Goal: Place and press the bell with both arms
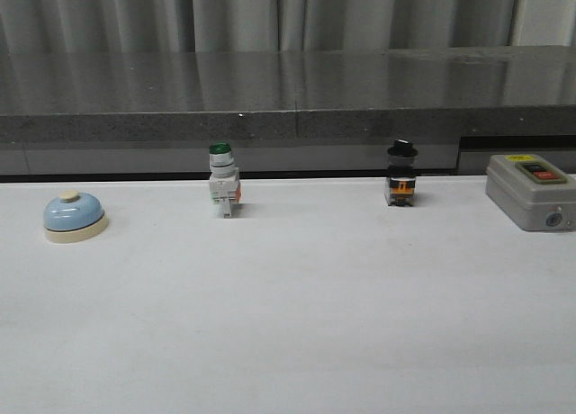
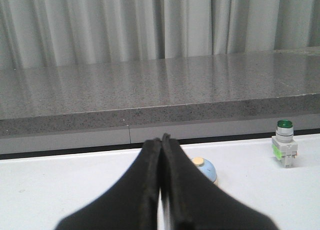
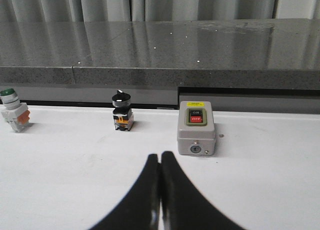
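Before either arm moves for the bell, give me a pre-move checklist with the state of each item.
1. Bell upright on the table: ok.
2. Nothing touching the bell: ok.
3. Left hand open for a grasp: not ok, fingers together.
4. Right hand open: not ok, fingers together.
5. Green-capped button apart from the bell: ok.
6. Grey switch box apart from the bell: ok.

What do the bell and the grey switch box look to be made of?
The bell: the light-blue dome has a smooth, painted-metal look with a soft sheen; the cream base and button look like matte plastic, though I can't be sure. The grey switch box: probably moulded plastic, matte grey with rounded corners.
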Controlling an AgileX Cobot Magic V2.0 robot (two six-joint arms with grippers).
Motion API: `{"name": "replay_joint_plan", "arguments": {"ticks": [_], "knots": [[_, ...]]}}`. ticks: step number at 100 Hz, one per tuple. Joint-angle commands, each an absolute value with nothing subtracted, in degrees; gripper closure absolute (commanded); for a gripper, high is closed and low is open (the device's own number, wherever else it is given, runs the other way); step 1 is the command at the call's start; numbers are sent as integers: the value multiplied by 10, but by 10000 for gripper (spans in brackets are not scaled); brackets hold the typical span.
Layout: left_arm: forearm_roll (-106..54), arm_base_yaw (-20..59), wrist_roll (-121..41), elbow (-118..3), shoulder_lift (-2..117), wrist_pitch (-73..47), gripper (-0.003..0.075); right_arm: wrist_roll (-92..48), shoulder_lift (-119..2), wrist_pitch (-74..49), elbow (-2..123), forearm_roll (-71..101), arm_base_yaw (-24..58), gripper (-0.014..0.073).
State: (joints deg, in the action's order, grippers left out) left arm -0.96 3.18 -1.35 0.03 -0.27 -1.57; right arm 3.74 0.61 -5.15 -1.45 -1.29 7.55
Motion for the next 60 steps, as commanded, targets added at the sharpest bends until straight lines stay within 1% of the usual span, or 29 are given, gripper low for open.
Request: {"name": "replay_joint_plan", "arguments": {"ticks": [1, 13, 27, 43, 60], "knots": [[-42, 33, -9, 4, -18, 21, 741, 34, 17, -3, -7, -10, 70, 654], [-69, 33, -9, -43, 2, -38, 741, 34, 17, -3, -7, -10, 70, 654], [-70, 33, -9, -118, 52, -110, 741, 34, 17, -3, -7, -10, 70, 654], [-73, 33, -9, -223, 142, -190, 741, 34, 17, -3, -7, -10, 70, 654], [-73, 33, -9, -346, 257, -302, 741, 34, 17, -3, -7, -10, 70, 654]]}}
